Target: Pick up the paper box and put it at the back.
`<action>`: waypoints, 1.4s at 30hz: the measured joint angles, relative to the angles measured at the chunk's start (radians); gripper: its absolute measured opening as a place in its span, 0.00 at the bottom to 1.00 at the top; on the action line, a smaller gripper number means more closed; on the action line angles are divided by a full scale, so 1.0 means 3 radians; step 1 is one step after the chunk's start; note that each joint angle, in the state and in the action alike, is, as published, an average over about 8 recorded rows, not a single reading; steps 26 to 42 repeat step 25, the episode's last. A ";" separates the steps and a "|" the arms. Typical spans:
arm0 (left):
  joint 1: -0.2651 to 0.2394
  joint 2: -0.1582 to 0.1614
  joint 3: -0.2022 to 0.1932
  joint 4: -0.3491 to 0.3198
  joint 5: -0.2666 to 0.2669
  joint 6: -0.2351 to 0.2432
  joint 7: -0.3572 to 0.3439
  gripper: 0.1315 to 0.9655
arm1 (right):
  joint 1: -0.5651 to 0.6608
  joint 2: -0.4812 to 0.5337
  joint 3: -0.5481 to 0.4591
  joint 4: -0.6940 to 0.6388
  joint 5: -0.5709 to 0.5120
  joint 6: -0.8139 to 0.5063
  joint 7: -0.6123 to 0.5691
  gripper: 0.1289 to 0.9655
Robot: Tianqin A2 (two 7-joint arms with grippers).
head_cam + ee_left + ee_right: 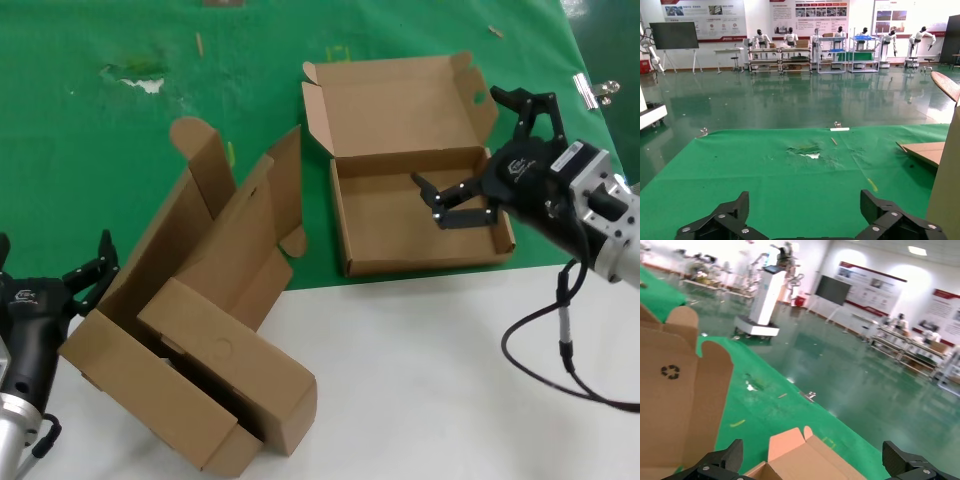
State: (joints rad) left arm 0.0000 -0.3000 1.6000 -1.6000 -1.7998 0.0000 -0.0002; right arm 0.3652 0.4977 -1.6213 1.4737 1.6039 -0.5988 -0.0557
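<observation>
From the head camera I see the paper box point(415, 225) lying open on the green cloth point(120, 120), its lid raised at an angle behind the tray. My right gripper point(487, 160) sits at the tray's right wall with fingers spread wide, one finger reaching in over the tray floor and the other out past the lid's corner, gripping nothing. Two other cardboard boxes point(205, 330) lean together left of the paper box, straddling the cloth's edge onto the white surface point(440, 380). My left gripper point(90, 275) waits at the left of those boxes, fingers apart and holding nothing.

On the left wrist camera, both fingers point(720, 222) are spread over bare green cloth point(765, 170), with a cardboard edge point(927, 150) beyond.

On the right wrist camera, the spread fingers point(715, 465) flank a raised flap of the paper box point(800, 455), with a taller cardboard panel point(675, 390) bearing a recycling mark nearby.
</observation>
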 joint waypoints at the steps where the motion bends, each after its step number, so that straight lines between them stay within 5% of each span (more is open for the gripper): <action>1: 0.0000 0.0000 0.0000 0.0000 0.0000 0.0000 0.0000 0.67 | -0.0033 -0.0018 0.0002 0.0011 0.0018 0.0052 0.0005 1.00; 19: 0.0000 0.0000 0.0000 0.0000 0.0000 0.0000 0.0001 0.97 | -0.0618 -0.0335 0.0036 0.0214 0.0332 0.1013 0.0094 1.00; 42: 0.0000 0.0000 0.0000 0.0000 0.0000 0.0000 0.0001 0.98 | -0.0765 -0.0414 0.0044 0.0264 0.0410 0.1251 0.0116 1.00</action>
